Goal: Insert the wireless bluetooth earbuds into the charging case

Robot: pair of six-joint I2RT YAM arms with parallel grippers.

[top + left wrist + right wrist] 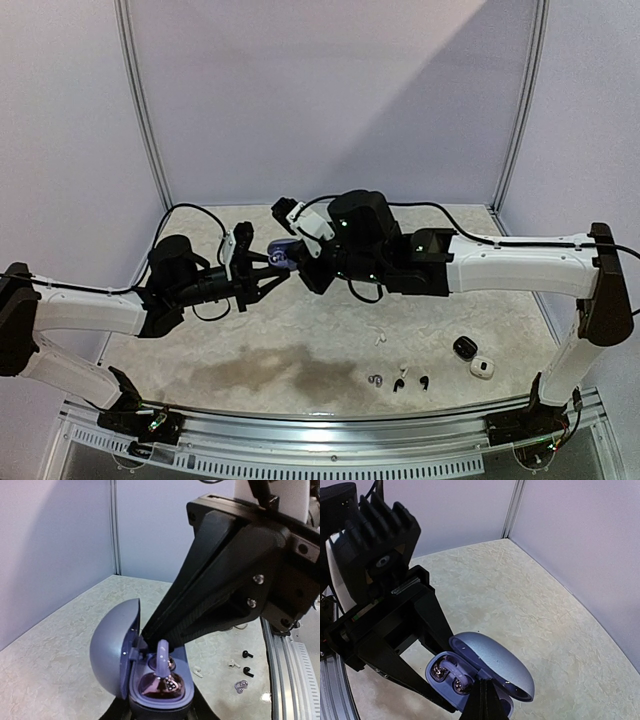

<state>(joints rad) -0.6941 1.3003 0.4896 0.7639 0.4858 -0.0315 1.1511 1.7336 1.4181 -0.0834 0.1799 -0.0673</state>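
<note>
The right gripper (pixel 481 701), fingers pressed together, noses into the open rim of the lavender-blue rounded plastic charging case (pixel 495 661), perhaps touching it. One lavender earbud sits just beyond its tips. The left gripper (pixel 270 268) clamps the case's base aloft over the beige marbled table (pixel 300 340), with tiny loose earbuds (pixel 400 382) far below.

Pale lilac walls (pixel 330 90) with metal corner posts (pixel 142 100), mottled beige tabletop (pixel 330 320), dark smudge (pixel 260 368) near front

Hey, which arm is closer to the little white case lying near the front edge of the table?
Right. The right arm rises just beside the white case, on its right; the left arm sits across the table, well to its left.
</note>
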